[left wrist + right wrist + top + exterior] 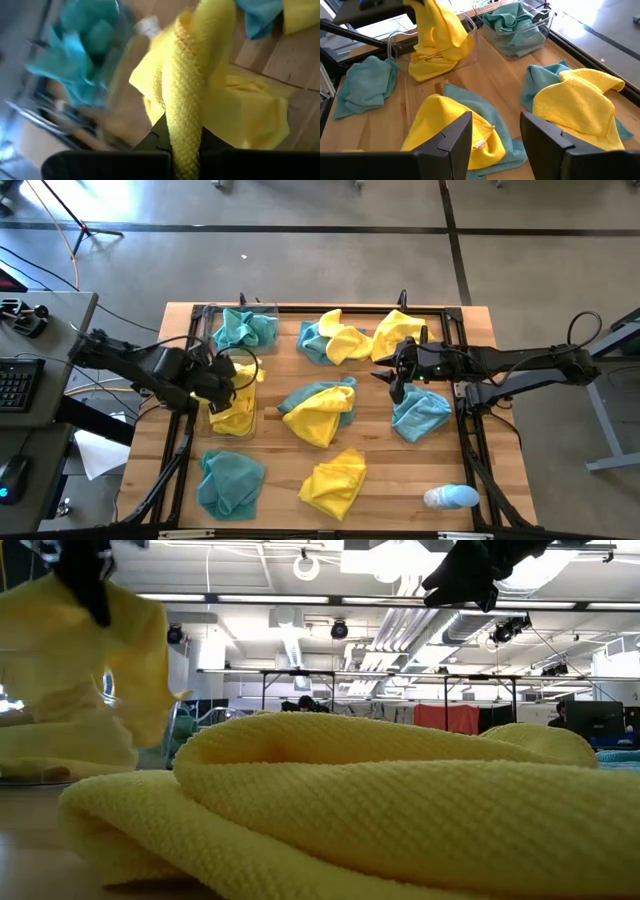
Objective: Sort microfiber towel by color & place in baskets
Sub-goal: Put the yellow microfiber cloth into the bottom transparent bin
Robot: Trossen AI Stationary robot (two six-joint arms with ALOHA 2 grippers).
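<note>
Over the left basket | left gripper reaches in from the left, fingers clamped on a yellow towel dangling into it | right gripper mid-table, fingers apart, empty, above scattered towels.

Yellow microfiber towel hanging crumpled over clear basket near tabletop's left edge, yellow cloths inside, second clear basket at far-left corner holding teal towels, loose yellow and teal towels bunched across tabletop's middle and near edge

The left gripper hangs clamped shut by the table's left edge; the right gripper, fingers parted, hovers right of centre.
</note>
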